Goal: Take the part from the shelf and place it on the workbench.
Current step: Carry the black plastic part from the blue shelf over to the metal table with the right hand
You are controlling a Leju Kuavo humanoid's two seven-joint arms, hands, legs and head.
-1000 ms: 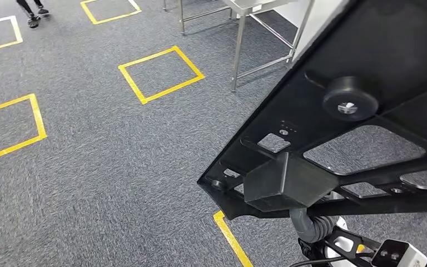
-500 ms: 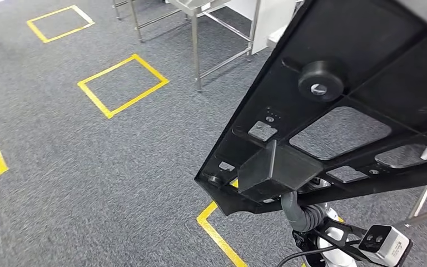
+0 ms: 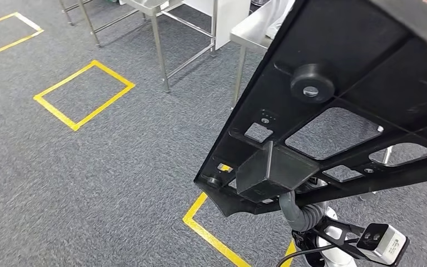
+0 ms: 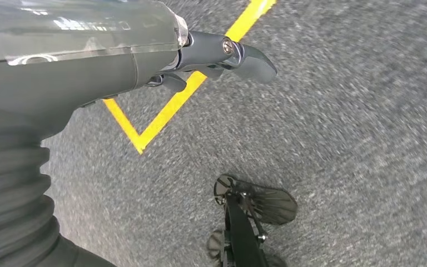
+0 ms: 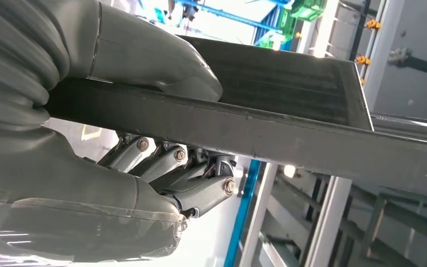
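Note:
A large flat black part (image 3: 356,72), with ribs, cut-outs and a round knob, is held up close in front of the head view and covers its right half. Beneath it a grey ribbed wrist (image 3: 300,214) comes up to its underside. In the right wrist view my right hand (image 5: 144,167) grips the part's edge (image 5: 289,128), thumb on one face and fingers curled against the other. My left hand (image 4: 222,55) hangs over the grey carpet and holds nothing. A steel workbench (image 3: 250,28) stands just beyond the part's far edge.
A second steel table (image 3: 144,5) on thin legs stands at the back, left of the workbench. Yellow tape squares (image 3: 83,92) mark the carpet, and a yellow line (image 3: 211,236) runs near my feet. Blue and grey racking (image 5: 333,211) shows behind the part.
The whole picture has shifted left, so the camera has turned right. The steel tables now sit further left. The part stays in my right hand's grip.

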